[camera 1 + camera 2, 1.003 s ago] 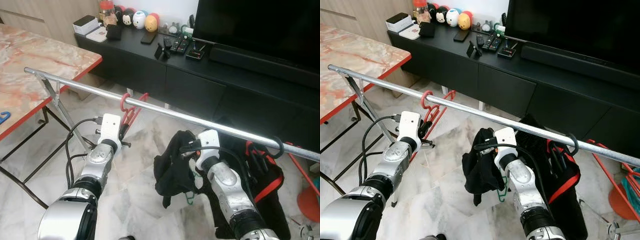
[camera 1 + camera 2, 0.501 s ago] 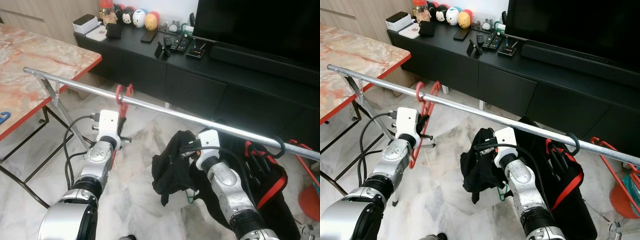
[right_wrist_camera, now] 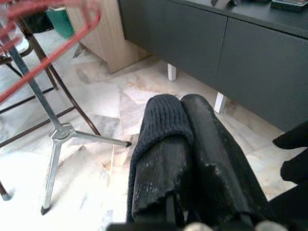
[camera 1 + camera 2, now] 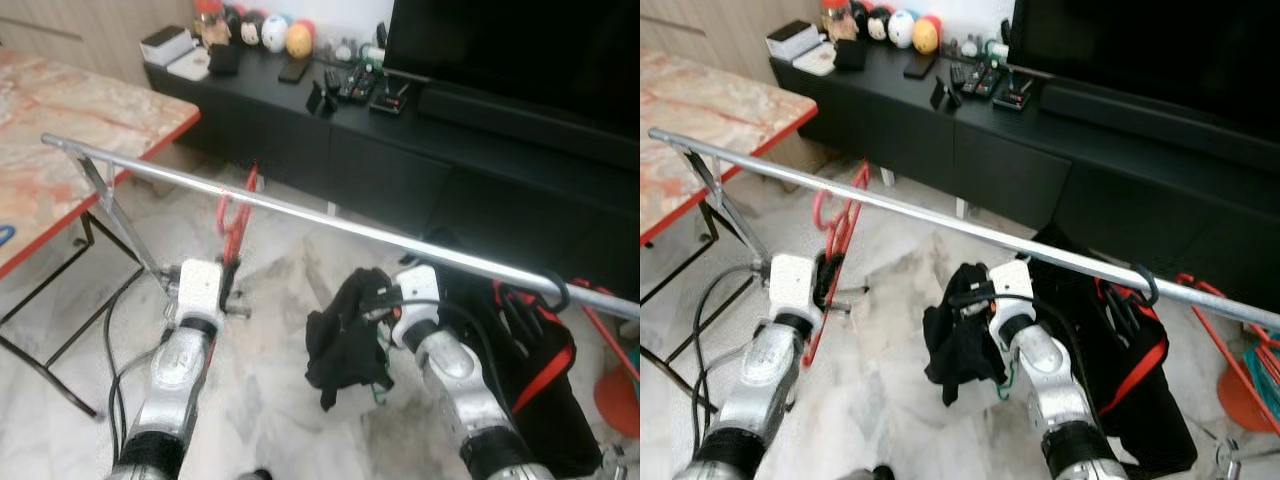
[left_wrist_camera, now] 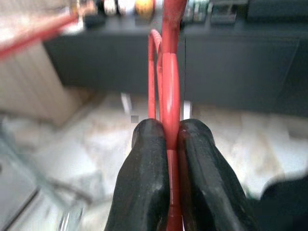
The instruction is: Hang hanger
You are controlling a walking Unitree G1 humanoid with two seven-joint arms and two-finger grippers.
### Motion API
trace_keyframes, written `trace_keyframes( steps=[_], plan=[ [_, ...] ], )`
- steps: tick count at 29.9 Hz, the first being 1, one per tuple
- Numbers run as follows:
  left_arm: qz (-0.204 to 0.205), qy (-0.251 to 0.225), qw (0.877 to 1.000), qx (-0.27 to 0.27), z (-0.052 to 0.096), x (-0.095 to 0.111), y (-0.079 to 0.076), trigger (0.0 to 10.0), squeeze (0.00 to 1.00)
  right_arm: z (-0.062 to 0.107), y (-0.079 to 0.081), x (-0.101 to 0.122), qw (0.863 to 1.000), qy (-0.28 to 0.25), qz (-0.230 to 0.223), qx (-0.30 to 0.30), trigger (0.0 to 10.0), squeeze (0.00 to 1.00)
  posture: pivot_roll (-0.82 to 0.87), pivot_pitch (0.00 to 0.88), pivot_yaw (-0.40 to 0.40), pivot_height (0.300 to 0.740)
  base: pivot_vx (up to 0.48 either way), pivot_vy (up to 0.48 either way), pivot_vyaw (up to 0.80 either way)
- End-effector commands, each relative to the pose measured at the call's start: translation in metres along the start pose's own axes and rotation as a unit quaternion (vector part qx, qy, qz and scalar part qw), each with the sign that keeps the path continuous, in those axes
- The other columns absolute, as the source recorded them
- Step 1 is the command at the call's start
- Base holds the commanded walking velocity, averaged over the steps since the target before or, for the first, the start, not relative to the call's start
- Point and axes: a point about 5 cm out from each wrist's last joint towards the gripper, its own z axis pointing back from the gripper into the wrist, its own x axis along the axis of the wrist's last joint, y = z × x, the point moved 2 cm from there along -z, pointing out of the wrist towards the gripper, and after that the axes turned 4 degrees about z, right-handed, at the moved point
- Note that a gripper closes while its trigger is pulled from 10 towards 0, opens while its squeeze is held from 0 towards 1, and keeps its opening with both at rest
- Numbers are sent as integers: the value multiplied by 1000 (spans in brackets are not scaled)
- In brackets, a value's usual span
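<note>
While the right gripper [image 3: 179,144] sits low and close to the robot, its two black fingers [image 3: 211,154] are pressed together on a fold of the black garment [image 4: 345,335], which hangs from it in a bunch above the marble floor [image 4: 270,400]. To its left the left gripper [image 5: 167,144] is clamped on the red hanger [image 5: 169,91], the red bar pinched between both pads (the left wrist view makes this plain). The hanger stands almost edge-on in the head views, rising from the gripper toward the metal rail [image 4: 400,240]; its hook [image 4: 228,205] reaches about the height of the rail, but the blur hides whether it rests on the rail. Farther right along the rail, a black hanger hook [image 4: 556,290] is looped over it, carrying a black and red garment [image 4: 530,370]. Behind the rail stands a black TV cabinet [image 4: 400,170] with small toys and remotes on top, and a marble-topped table [image 4: 70,130] lies off to the left.
</note>
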Motion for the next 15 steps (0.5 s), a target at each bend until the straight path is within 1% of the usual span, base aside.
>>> trace_keyframes(
  steps=[1,2,3,6,9,11,15],
  plan=[
    [-7,-5,1000,-1,5,4,4,10000,0,-1,0,4,1000,-7,1,-2,10000,0,8,121,19,740,0,0,0],
    [-9,9,1000,5,16,-4,7,10000,0,-2,0,4,1000,-6,1,-2,10000,0,12,121,17,740,0,0,0],
    [-8,19,1000,11,22,-8,8,10000,0,-2,1,4,1000,-6,1,-1,10000,0,12,121,17,740,0,0,0],
    [-6,37,999,27,32,-17,10,10000,0,-2,1,3,1000,-4,1,-1,10000,0,14,116,17,740,0,0,0],
    [-7,43,998,35,34,-20,11,10000,0,-3,2,3,1000,-4,1,-2,10000,0,12,114,17,740,0,0,0],
    [4,47,998,37,37,-20,10,10000,0,-2,1,3,1000,-4,2,-4,10000,0,8,107,17,740,0,0,0],
    [10,47,998,39,35,-18,8,10000,0,-2,0,2,1000,-2,2,-7,10000,0,8,104,17,740,0,0,0]
  ],
)
